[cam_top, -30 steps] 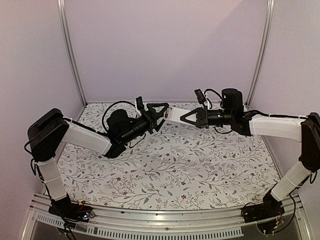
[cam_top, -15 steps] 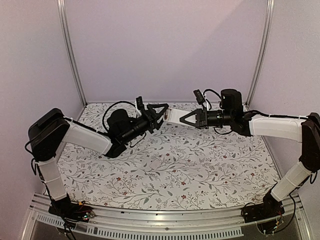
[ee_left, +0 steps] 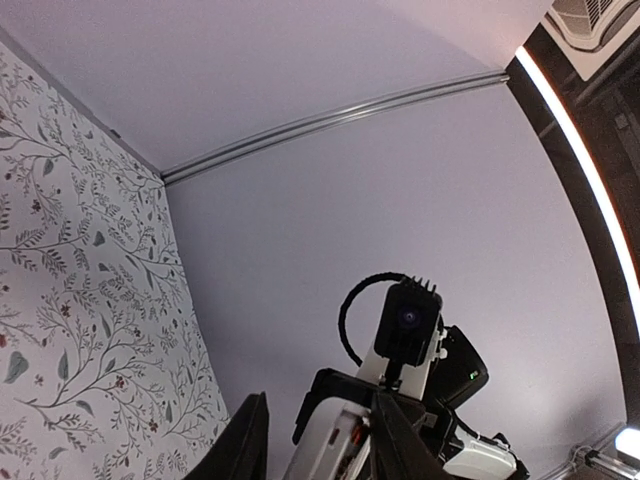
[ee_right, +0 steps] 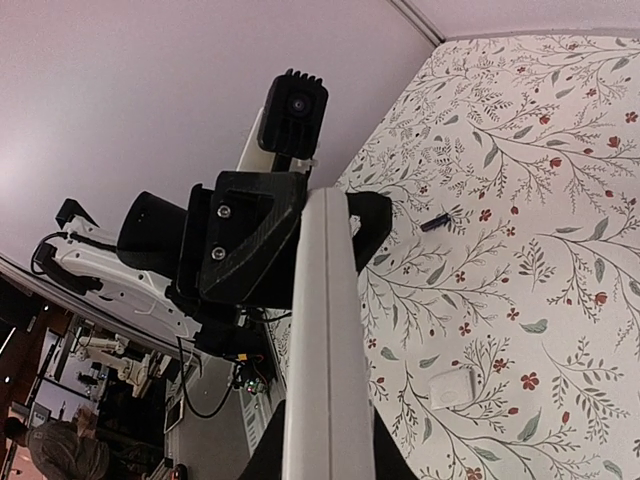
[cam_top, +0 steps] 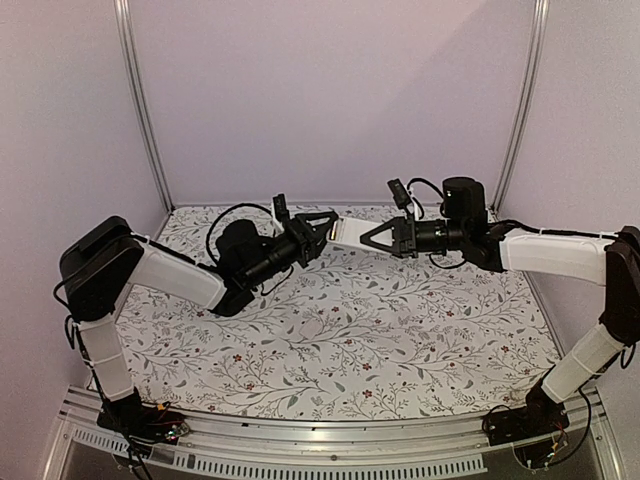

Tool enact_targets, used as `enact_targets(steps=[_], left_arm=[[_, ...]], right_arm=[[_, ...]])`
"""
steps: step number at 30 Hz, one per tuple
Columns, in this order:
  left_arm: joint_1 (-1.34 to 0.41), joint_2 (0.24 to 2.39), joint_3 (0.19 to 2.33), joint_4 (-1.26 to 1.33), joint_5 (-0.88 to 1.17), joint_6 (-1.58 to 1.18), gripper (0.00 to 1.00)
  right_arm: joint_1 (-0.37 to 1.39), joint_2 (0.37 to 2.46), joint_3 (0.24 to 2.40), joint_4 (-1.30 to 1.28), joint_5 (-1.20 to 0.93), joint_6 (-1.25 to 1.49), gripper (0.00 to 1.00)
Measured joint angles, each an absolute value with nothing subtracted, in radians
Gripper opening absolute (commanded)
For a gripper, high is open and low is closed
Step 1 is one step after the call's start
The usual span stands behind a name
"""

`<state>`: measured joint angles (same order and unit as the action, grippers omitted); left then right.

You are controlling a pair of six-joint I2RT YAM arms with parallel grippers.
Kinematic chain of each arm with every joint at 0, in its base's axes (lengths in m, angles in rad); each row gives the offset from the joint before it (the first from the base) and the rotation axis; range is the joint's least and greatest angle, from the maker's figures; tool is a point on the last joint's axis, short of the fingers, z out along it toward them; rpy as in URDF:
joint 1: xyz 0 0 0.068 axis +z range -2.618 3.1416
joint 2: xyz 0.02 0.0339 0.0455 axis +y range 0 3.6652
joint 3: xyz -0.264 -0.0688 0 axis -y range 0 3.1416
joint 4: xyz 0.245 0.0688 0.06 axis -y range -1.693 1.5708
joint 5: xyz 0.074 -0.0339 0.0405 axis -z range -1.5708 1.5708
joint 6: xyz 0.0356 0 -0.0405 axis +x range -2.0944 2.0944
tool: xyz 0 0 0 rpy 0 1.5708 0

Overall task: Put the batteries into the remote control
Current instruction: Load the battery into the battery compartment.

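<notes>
My right gripper (cam_top: 364, 237) is shut on the white remote control (cam_top: 347, 231) and holds it in the air above the far middle of the table. In the right wrist view the remote (ee_right: 325, 330) runs up from my gripper (ee_right: 325, 452), seen edge on. My left gripper (cam_top: 328, 232) is open, and the remote's free end lies between its fingers. In the left wrist view (ee_left: 318, 420) the remote's open battery bay (ee_left: 340, 445) shows between the two dark fingers. One dark battery (ee_right: 438, 220) lies on the table. No battery shows in either gripper.
A small white rectangular cover (ee_right: 455, 387) lies flat on the flowered tablecloth (cam_top: 330, 330) below the remote. The left gripper body (ee_right: 250, 235) fills the space just beyond the remote's end. Walls and metal rails (cam_top: 140, 110) enclose the table's back and sides.
The two grippers have hardly moved: the right one still holds the remote and the left one has narrowed its opening around its end.
</notes>
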<state>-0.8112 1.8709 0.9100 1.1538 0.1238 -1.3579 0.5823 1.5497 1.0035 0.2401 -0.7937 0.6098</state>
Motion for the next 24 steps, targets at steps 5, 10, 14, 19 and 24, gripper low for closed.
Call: enact_targets(steps=[5, 10, 14, 19, 24], left_arm=[[-0.811, 1.871, 0.908, 1.169, 0.123, -1.343, 0.4], [-0.809, 1.868, 0.901, 1.162, 0.131, -1.306, 0.6], [-0.801, 1.838, 0.9, 1.11, 0.155, -1.24, 0.67], [-0.794, 1.747, 0.908, 1.007, 0.183, -1.117, 0.73], [-0.774, 1.657, 0.915, 0.892, 0.235, -0.969, 0.77]], right_arm=[[0.582, 1.546, 1.007, 0.241, -0.802, 0.64, 0.0], [0.582, 1.546, 1.007, 0.253, -0.803, 0.649, 0.0], [0.582, 1.546, 1.007, 0.262, -0.804, 0.651, 0.0], [0.582, 1.546, 1.007, 0.266, -0.81, 0.646, 0.0], [0.582, 1.544, 1.004, 0.271, -0.826, 0.627, 0.0]])
